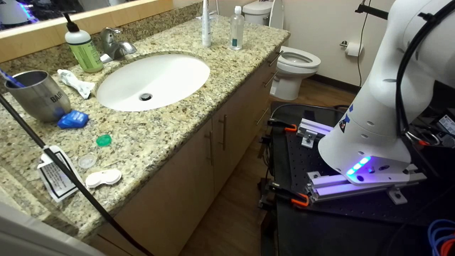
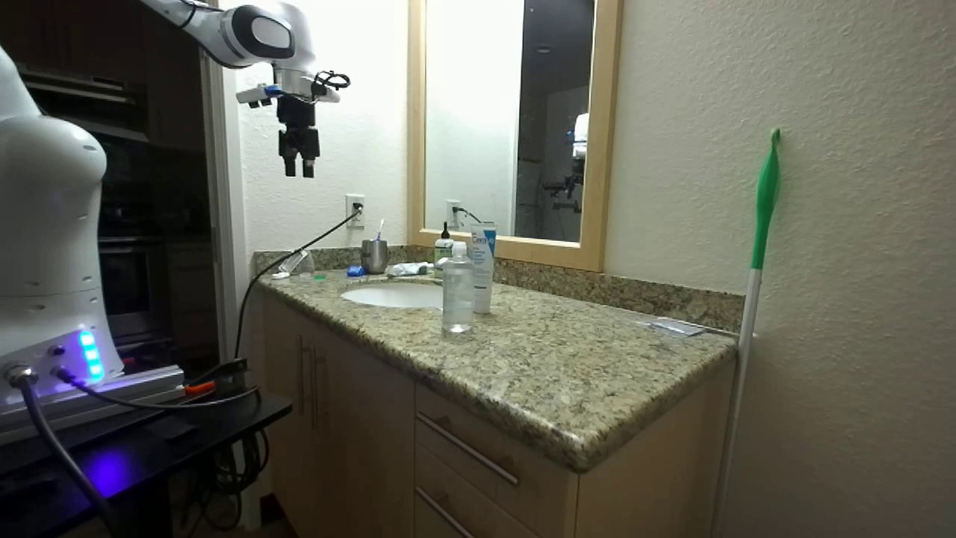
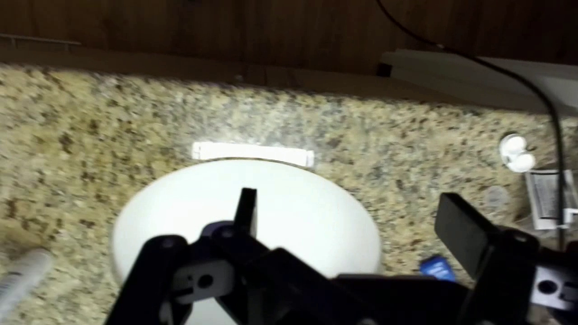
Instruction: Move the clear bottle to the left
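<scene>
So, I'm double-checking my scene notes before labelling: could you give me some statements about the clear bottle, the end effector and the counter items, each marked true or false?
1. The clear bottle stands upright on the counter. True.
2. The clear bottle is being gripped. False: the end effector is open and apart from it.
3. A white tube stands near the clear bottle. True.
4. The soap bottle has a black pump. True.
5. The white tube lies flat. False: it stands upright.
</scene>
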Robot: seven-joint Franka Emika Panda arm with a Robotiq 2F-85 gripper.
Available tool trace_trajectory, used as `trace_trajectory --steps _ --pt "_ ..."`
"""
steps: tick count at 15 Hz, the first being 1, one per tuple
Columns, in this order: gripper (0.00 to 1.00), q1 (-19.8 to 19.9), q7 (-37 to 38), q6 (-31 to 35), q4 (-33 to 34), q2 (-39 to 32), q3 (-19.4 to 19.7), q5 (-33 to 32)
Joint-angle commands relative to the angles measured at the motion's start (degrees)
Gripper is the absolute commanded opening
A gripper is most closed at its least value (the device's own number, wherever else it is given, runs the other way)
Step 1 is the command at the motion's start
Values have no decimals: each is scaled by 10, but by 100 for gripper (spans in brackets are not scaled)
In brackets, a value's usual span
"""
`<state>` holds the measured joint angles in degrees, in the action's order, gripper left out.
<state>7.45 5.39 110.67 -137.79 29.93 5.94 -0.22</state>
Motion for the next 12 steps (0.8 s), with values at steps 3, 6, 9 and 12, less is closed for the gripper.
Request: trace_trajectory --steps 3,6,9,12 --pt "100 37 -12 -5 -10 13 29 -14" --pt "100 41 38 -8 3 -14 -4 -45" --pt "100 86 91 9 6 -46 23 -100" --pt "100 140 115 27 13 -75 69 -153"
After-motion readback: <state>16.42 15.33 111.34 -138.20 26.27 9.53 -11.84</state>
